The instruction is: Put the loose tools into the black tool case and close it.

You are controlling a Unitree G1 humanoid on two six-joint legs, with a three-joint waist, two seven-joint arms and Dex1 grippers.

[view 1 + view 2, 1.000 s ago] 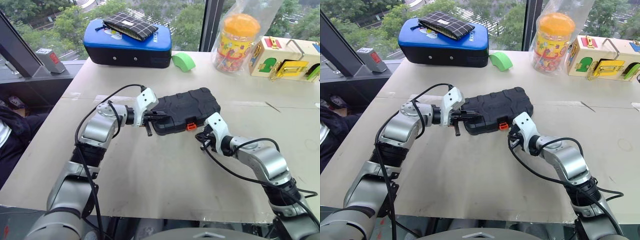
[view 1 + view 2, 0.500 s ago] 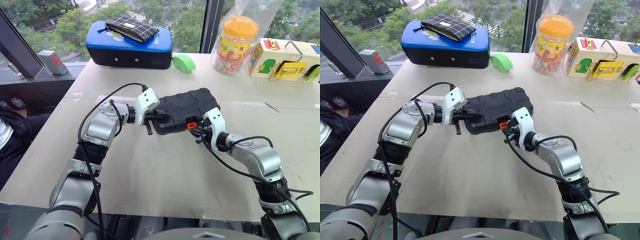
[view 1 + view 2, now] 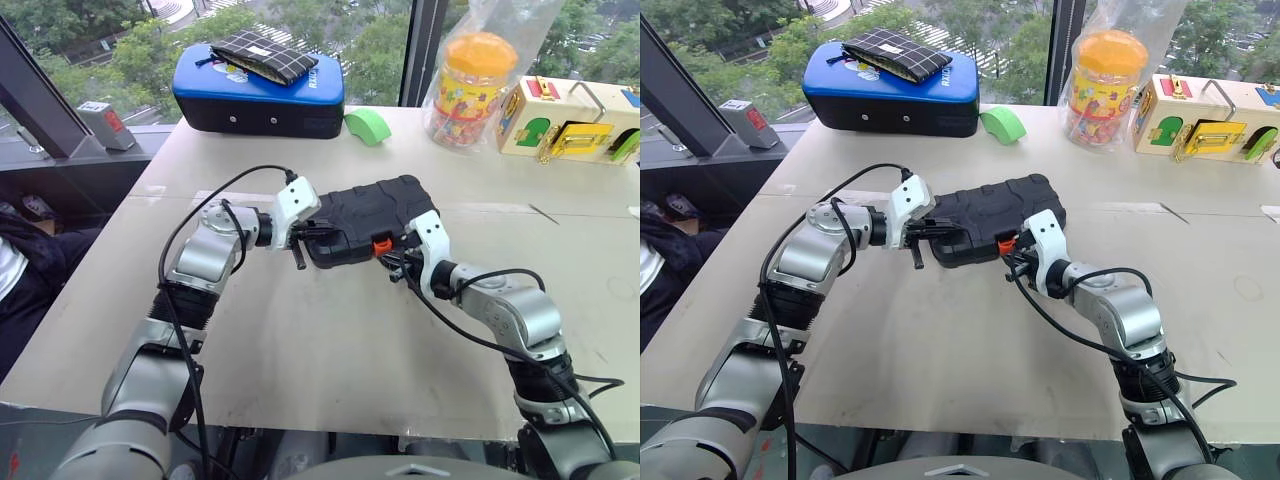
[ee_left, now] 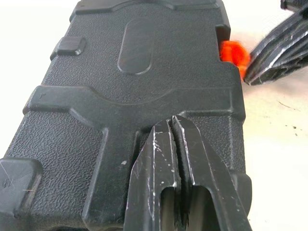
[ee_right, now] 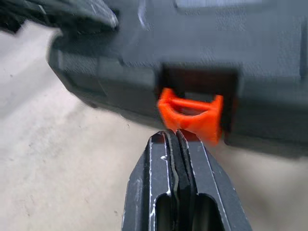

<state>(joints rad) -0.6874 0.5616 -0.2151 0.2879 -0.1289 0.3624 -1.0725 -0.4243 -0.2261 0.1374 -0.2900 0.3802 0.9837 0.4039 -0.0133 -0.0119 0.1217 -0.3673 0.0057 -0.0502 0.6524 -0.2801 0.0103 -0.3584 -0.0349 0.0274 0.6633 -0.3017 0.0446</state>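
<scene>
Now both pincers meet the shut black tool case (image 3: 368, 219).
It lies lid-down near the middle of the surface (image 3: 330, 350), toward the far edge. The left pincer (image 4: 172, 126), fingers pressed together, rests on the ribbed shell; the right pincer (image 5: 176, 138), likewise closed and holding nothing, points at the orange latch (image 5: 191, 113) on the near side.
</scene>
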